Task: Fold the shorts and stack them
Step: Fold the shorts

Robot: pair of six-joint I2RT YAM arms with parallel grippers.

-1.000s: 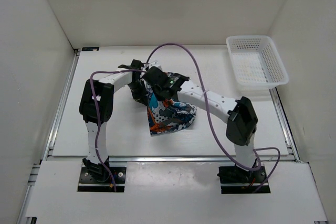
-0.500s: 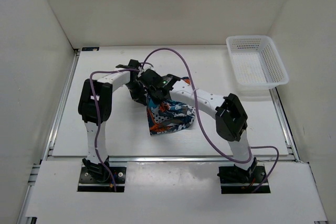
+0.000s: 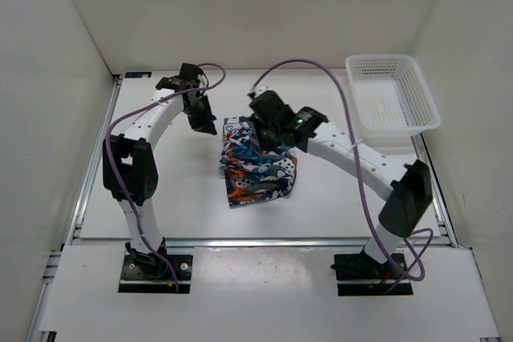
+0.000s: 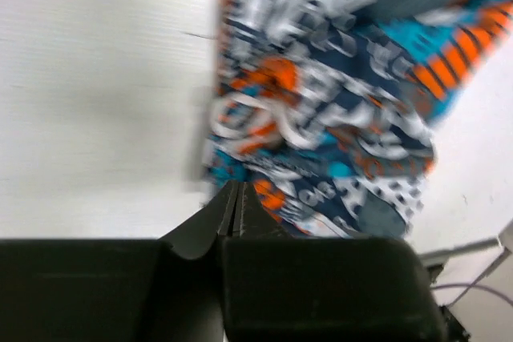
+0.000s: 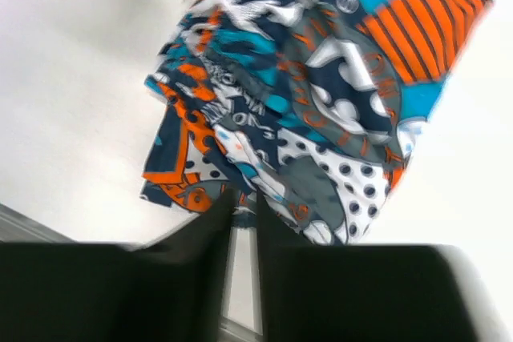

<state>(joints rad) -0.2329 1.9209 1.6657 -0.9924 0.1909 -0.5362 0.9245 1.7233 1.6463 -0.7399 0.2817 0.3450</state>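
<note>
**A:** If you're logging this one, where do the shorts [image 3: 256,164] sit?

**B:** Mid worktop [image 3: 160,190], a crumpled bundle. Far edge is fairly square, the near-left corner is ragged and pointed. The basket [image 3: 390,94] is well apart at far right and holds none of the cloth.

**A:** Claws?

**B:** Left claw [image 4: 238,198] is clenched on nothing, fingers pressed flat together, hanging off the far-left corner of the shorts and not touching them. Right claw [image 5: 243,202] is above the far edge. There's no cloth in it, but the view is blurred, so I can't tell if it's released or clenched.

**A:** Step?

**B:** My guess is the shorts are still crumpled, and spreading out and folding are left.

**A:** How to do it well?

**B:** Release both claws before coming down. Pinch every layer at an edge, not just the top one, or the layers peel apart. Take two corners of the same edge and move them together, keeping low over the worktop. Smooth out the ragged near-left corner. The cloth is soft, so a drag will bunch it; lift it slightly instead.
</note>
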